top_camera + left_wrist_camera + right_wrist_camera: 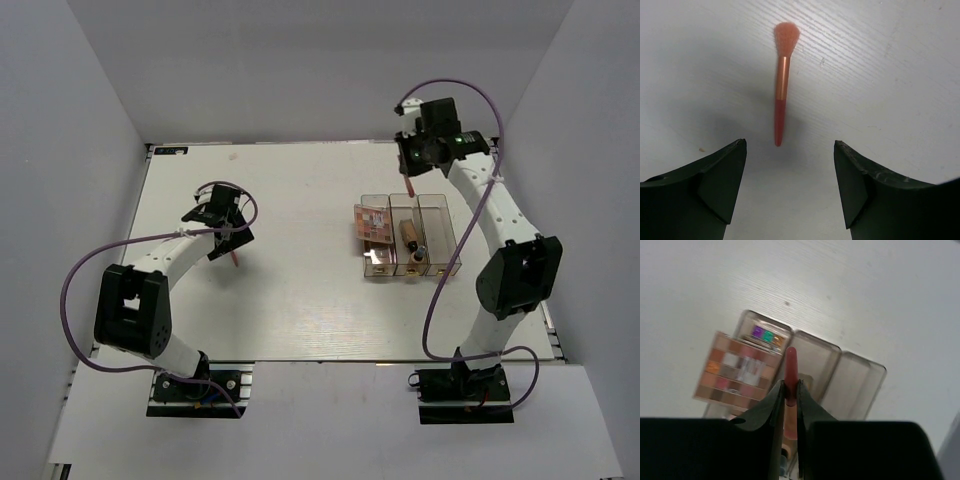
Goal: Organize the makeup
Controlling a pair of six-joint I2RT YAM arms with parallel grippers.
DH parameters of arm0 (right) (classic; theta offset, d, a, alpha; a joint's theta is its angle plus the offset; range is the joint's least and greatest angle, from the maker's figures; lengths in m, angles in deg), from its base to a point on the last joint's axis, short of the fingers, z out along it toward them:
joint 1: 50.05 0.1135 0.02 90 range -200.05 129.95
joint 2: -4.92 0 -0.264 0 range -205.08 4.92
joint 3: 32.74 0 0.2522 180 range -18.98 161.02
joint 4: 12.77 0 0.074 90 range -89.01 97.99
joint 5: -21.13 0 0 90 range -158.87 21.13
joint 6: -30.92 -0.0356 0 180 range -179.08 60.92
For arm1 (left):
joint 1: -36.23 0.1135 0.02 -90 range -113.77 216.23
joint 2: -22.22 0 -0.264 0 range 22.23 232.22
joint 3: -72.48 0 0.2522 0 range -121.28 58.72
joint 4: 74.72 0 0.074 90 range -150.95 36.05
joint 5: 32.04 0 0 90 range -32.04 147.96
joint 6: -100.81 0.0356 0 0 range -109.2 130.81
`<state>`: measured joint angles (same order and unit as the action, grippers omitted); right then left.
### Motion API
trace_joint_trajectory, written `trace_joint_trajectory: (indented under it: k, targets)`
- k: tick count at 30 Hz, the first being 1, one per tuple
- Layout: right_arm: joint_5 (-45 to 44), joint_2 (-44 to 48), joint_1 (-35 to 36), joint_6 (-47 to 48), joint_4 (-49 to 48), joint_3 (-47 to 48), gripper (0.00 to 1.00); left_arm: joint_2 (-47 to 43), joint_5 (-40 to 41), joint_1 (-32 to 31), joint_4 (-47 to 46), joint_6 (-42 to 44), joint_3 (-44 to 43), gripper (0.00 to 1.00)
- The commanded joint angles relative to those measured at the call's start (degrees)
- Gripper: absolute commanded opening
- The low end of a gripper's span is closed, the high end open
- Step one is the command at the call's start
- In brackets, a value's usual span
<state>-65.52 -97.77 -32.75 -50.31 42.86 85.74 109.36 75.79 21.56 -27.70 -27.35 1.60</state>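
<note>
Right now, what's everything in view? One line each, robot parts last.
brush: 1, pink bristles, red handle, lying on the table ahead of the left tool
stick: 1, pink, gripped above the box
large palette: 1, pink and brown pans, askew over the box's left compartment
small palette: 1, purple, green and orange pans, under the large palette
bottle: at least 1, beige, middle compartment
box: 1, clear, three compartments, right of table centre
table: 1, white
left tool: 1, black, open
right tool: 1, black, shut on the stick

Bright even overhead light; soft shadows; right wrist view slightly blurred.
</note>
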Motion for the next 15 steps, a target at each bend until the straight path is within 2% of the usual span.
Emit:
trace_joint_trajectory:
  k: [1, 6, 13, 14, 15]
  targets:
    - [-8.9, 2.1, -4.2, -0.8, -1.2, -5.8, 0.0, -1.4, -2.5, 0.9, -4.1, 3.0, -0.3, 0.8]
    - [-9.2, 1.8, -9.2, -0.1, -1.2, -13.5, 0.0, 0.7, -4.3, 1.9, -5.9, 4.3, 0.2, 0.8]
    - [-6.9, -2.1, -11.4, 1.2, -0.3, -16.0, 0.0, 1.3, -5.3, 1.9, -7.2, 5.4, 0.1, 0.79]
    - [-5.9, -2.3, -11.4, 1.3, -0.1, -16.0, 0.01, 1.4, -5.3, 2.5, -7.3, 5.5, 0.2, 0.79]
    - [-5.6, -3.0, -11.3, 1.5, -0.1, -16.0, 0.09, 1.6, -5.3, 2.5, -7.3, 5.5, 0.2, 0.79]
